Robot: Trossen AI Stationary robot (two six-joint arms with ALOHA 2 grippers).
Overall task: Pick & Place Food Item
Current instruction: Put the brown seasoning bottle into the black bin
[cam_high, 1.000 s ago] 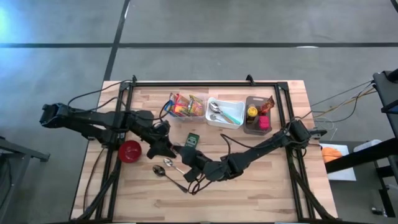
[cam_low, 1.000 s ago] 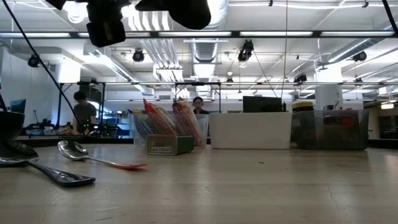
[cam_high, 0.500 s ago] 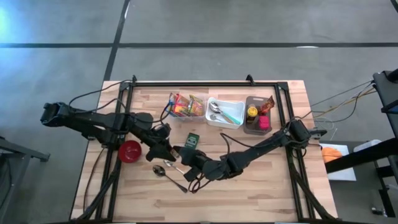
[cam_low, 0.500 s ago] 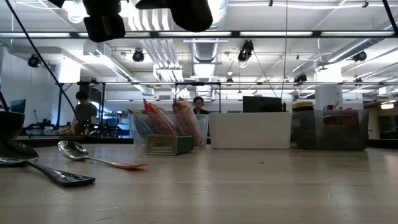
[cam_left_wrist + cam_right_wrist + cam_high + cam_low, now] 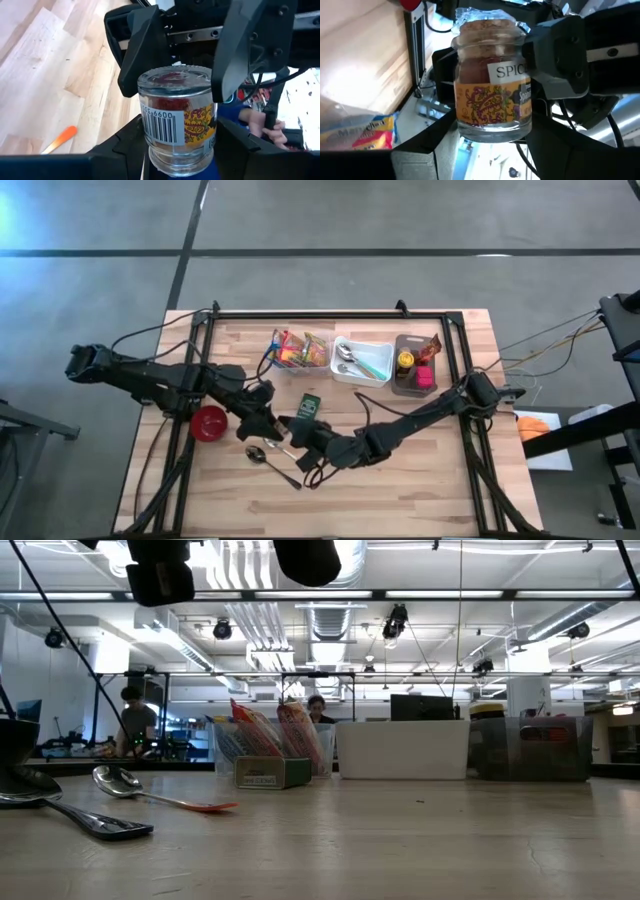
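A glass spice jar [image 5: 177, 115] with a yellow patterned label and a barcode is held in the air between my two grippers, left of the table's middle [image 5: 285, 426]. Its sealed lid [image 5: 485, 22] points toward my left gripper [image 5: 272, 424] and its glass base [image 5: 175, 77] toward my right gripper [image 5: 298, 430]. Only my left gripper is shut on one end of the jar. My left gripper [image 5: 180, 147] comes from the table's left, my right gripper [image 5: 490, 140] from the right. My left gripper pinches the jar's lid end [image 5: 150, 150] between its two fingers, coming in about level from the table's left. Its fingers [image 5: 555, 50] stand on both sides of the jar just below the lid. The jar is lifted clear of the table. My right gripper has the jar's base end [image 5: 470, 131] between its two fingers, coming in about level from the table's right. Its fingers [image 5: 142, 55] stand on both sides of the base, not yet closed on it. The jar lies along the line between the two grippers.
Below the grippers lie two spoons [image 5: 270, 452], with a red bowl [image 5: 209, 422] to their left and a green packet [image 5: 311, 405] just beyond. At the far edge stand a snack bin [image 5: 300, 350], a white utensil tray [image 5: 362, 361] and a dark bin [image 5: 415, 365].
Both arms have stayed where they were, with the jar lifted between them. In the low view my right gripper's dark shape at the top edge has narrowed, as the wrist has rolled a little.
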